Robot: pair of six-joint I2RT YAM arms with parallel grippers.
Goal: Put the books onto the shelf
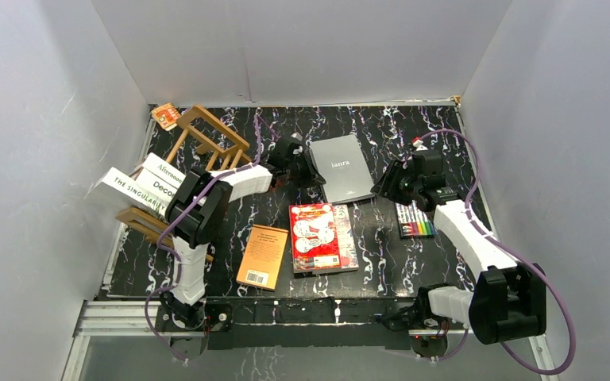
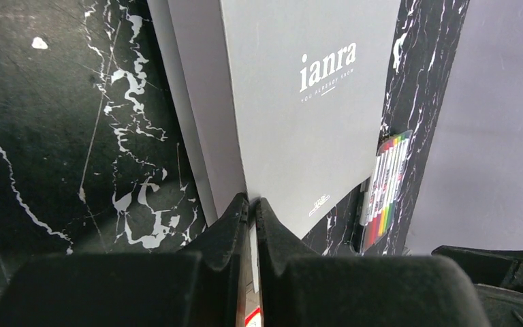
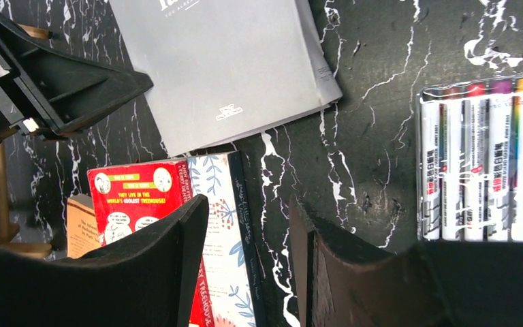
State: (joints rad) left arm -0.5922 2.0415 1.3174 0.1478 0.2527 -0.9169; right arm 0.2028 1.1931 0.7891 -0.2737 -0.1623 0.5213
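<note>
Grey and matte, the grey book [image 2: 299,122] fills the left wrist view, white "ianra" lettering on its cover; the left claw [image 2: 250,212] is pinched together on that book's near edge, with a pale sliver caught between its black halves. This view alone shows the grip up close; from above the claw reads only as a dark shape at the book's left side.

Only the overhead view takes in the whole shelf [image 1: 222,125], a light wooden slatted rack at the far left of the black, white-veined marble counter [image 1: 413,135]; the shelved books [image 1: 147,186] lean in it, pale lettered spines upward; an orange paperback [image 1: 263,256] lies flat by the left arm; a small orange card [image 1: 165,116] sits in the far left corner.

Seen from the right wrist, the right claw [image 3: 245,248] stands apart over bare counter, holding nothing; to its left a glossy red book [image 3: 136,197] lies on a floral book [image 3: 221,204] with blue leaf sprigs; to its right lies a clear marker pack [image 3: 483,163], white barrels with coloured caps in a row.
</note>
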